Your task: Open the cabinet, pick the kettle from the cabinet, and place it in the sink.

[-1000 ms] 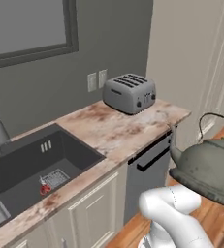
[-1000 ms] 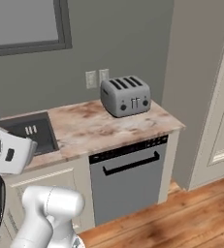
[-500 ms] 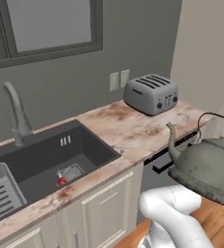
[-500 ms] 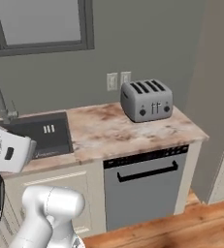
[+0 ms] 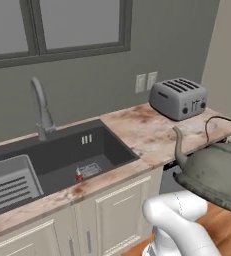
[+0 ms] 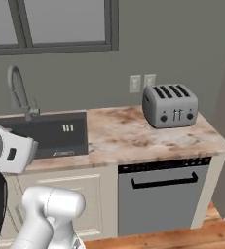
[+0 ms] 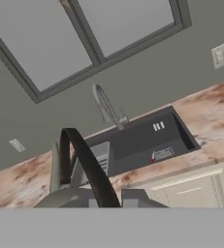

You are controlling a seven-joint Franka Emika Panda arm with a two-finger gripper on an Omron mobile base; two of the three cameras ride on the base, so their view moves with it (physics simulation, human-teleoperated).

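Left base view, kettle: I am seeing it hanging in the air at the right edge, in front of the bench and off its front edge, spout pointing left and up, thin wire handle arching above it.
Left base view, sink: it is lying to the kettle's left, well apart from it, with the faucet behind the basin and the slotted rack at its left end.
Left base view, toaster: it is standing on the bench behind the kettle.
Right base view, sink: I am seeing the basin left of the toaster; the dishwasher is sitting below the bench.
Hand view, pincer: it is sitting closed down narrow on the kettle's handle, whose dark arch is rising right between the fingertips.
Hand view, kettle: it is right at the pincer, spout rising to the left.
Hand view, sink: it is lying beyond the kettle, not touching it.
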